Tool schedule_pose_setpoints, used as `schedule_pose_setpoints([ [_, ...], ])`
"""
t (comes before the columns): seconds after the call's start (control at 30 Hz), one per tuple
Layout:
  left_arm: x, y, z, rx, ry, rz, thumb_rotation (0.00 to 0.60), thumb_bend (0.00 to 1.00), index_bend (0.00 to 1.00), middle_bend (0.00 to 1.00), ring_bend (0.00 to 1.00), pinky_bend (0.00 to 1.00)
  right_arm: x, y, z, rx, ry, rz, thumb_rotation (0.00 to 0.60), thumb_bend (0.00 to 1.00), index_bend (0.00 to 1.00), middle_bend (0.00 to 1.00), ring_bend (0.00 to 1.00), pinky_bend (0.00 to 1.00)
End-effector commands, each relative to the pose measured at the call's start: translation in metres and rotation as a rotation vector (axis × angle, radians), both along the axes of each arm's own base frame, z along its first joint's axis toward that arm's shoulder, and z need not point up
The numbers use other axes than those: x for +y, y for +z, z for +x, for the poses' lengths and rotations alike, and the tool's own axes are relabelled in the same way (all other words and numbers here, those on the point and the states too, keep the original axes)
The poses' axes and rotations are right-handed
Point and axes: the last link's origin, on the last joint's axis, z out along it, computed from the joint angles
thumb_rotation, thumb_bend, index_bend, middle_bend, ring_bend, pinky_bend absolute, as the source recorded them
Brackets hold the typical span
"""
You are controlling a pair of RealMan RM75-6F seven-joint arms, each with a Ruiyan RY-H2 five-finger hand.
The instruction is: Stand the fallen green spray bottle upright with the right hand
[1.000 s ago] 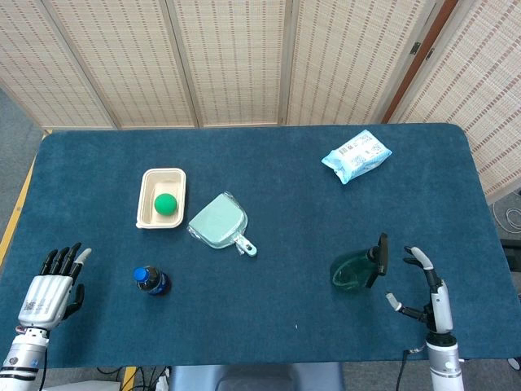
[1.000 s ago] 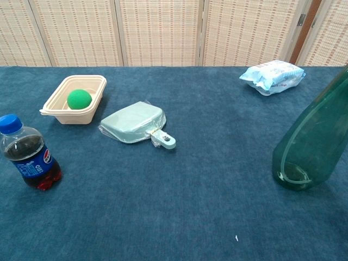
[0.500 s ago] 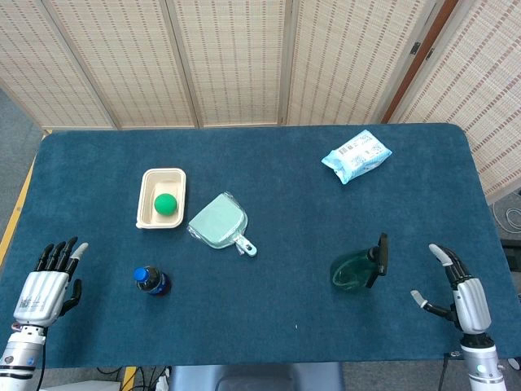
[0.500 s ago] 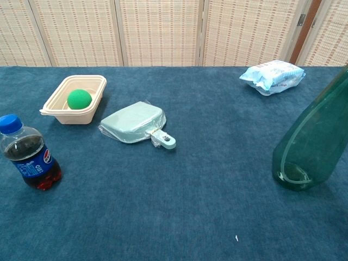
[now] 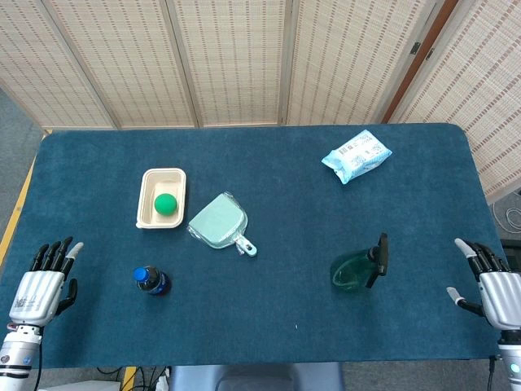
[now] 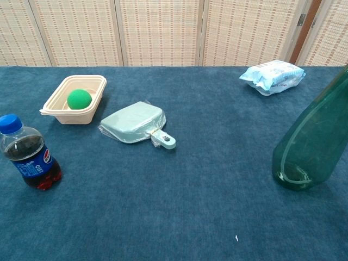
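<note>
The green spray bottle (image 5: 358, 267) stands upright on the blue table, its black nozzle (image 5: 380, 254) at the top. In the chest view the green spray bottle (image 6: 314, 140) fills the right edge, base on the cloth. My right hand (image 5: 495, 283) sits at the table's front right corner, well right of the bottle, fingers spread and holding nothing. My left hand (image 5: 42, 281) is at the front left edge, open and empty. Neither hand shows in the chest view.
A cola bottle (image 5: 151, 280) stands front left. A cream tray (image 5: 148, 211) holds a green ball (image 5: 166, 203). A pale green dustpan (image 5: 220, 222) lies mid-table. A blue-white packet (image 5: 356, 155) rests at the back right.
My right hand has drawn back from beside the bottle to the table's right front corner. My left hand has slid slightly to the left. The bottle stays standing.
</note>
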Motion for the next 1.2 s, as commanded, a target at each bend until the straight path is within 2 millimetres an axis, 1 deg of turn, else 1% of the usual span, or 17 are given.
schedule_pose_setpoints([
  [0.03,0.000,-0.001,-0.002,-0.004,0.003,0.003,0.600,0.61,0.06,0.00,0.00,0.00,-0.001,0.000,-0.012,0.033,-0.059,0.026,0.600,0.16,0.14,0.17,0.14,0.28],
  [0.2,-0.003,-0.004,-0.002,-0.008,0.001,0.007,0.600,0.61,0.06,0.00,0.00,0.00,0.001,-0.005,-0.020,0.011,-0.055,0.025,0.600,0.16,0.13,0.17,0.13,0.27],
  [0.5,-0.004,-0.006,0.001,-0.009,0.000,0.015,0.600,0.61,0.06,0.00,0.00,0.00,0.007,0.003,-0.021,-0.038,-0.019,-0.011,0.600,0.16,0.13,0.17,0.13,0.27],
  [0.63,-0.005,-0.007,0.002,-0.012,0.005,0.021,0.600,0.61,0.06,0.00,0.00,0.00,0.005,0.003,-0.022,-0.046,-0.014,-0.008,0.600,0.16,0.13,0.17,0.13,0.27],
  [1.0,-0.010,-0.008,0.003,-0.016,0.001,0.031,0.600,0.61,0.06,0.00,0.00,0.00,-0.001,0.000,-0.013,-0.037,0.017,0.009,0.600,0.16,0.13,0.17,0.13,0.27],
  [1.2,-0.007,-0.007,0.003,-0.021,-0.006,0.029,0.600,0.61,0.06,0.00,0.00,0.00,-0.001,0.000,-0.010,-0.032,0.018,0.010,0.600,0.16,0.13,0.17,0.13,0.27],
])
